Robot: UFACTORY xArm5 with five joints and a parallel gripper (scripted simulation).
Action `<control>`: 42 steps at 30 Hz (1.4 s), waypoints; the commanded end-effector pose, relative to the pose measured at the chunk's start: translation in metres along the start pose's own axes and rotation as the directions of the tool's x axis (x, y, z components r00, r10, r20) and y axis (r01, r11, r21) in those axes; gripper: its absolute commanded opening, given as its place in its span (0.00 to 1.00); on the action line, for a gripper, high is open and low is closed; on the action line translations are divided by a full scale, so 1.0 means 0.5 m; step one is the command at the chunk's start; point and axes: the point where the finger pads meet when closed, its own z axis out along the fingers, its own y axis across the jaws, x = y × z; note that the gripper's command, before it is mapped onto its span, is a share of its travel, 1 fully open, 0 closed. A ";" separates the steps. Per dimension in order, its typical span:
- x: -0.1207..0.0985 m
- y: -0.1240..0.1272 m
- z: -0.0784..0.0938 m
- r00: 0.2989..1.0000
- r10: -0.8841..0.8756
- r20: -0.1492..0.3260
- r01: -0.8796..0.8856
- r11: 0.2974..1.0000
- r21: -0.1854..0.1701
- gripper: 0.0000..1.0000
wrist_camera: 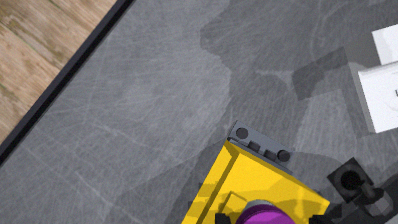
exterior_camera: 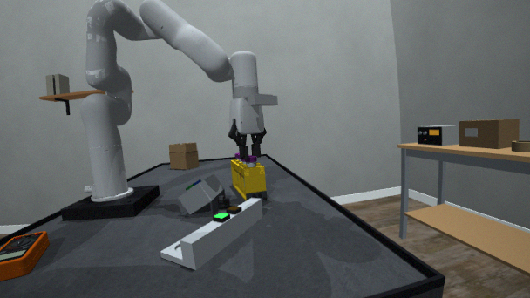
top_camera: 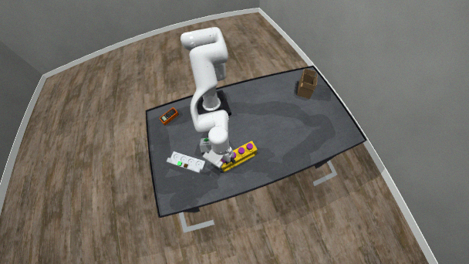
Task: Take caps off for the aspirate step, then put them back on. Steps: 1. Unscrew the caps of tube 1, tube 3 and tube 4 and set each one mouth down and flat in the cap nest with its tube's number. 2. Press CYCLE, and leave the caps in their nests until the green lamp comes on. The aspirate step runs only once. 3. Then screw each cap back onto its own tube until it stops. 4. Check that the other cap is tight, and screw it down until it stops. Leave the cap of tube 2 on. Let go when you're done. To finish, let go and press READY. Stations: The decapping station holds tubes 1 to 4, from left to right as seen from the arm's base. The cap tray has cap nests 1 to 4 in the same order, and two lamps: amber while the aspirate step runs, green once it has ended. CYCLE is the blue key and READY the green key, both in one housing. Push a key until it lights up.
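Note:
The yellow decapping station (top_camera: 239,155) stands near the table's front edge, with purple caps (top_camera: 245,148) on its tubes. My gripper (exterior_camera: 248,153) hangs upright over the station's end tube, the one nearest the cap tray. Its fingers stand slightly apart on either side of that tube's purple cap (wrist_camera: 262,214), which sits on its tube. The gripper is open. The white cap tray (exterior_camera: 214,233) lies beside the station, and its green lamp (exterior_camera: 220,215) is lit. Its nests (top_camera: 187,159) look empty. The grey key housing (exterior_camera: 200,196) stands behind the tray.
An orange multimeter (top_camera: 168,116) lies at the table's left. A cardboard box (top_camera: 307,83) stands at the far corner. The arm's black base plate (exterior_camera: 109,202) is at the back. The table's edge (wrist_camera: 60,85) runs close to the station.

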 end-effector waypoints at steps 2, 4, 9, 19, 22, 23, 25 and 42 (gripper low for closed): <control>0.002 -0.002 -0.003 1.000 0.000 0.000 0.000 1.000 0.005 0.46; 0.002 -0.002 -0.003 1.000 0.000 0.000 0.000 1.000 0.005 0.46; 0.002 -0.002 -0.003 1.000 0.000 0.000 0.000 1.000 0.005 0.46; 0.002 -0.002 0.004 0.995 0.098 0.001 -0.098 0.995 0.005 0.46; 0.002 -0.002 0.007 0.995 0.098 0.001 -0.098 0.995 0.005 0.46; 0.002 -0.002 0.008 0.995 0.098 0.001 -0.098 0.995 0.005 0.46; 0.002 -0.002 0.010 0.995 0.098 0.001 -0.098 0.995 0.005 0.46; 0.002 -0.002 0.012 0.995 0.098 0.001 -0.098 0.995 0.005 0.00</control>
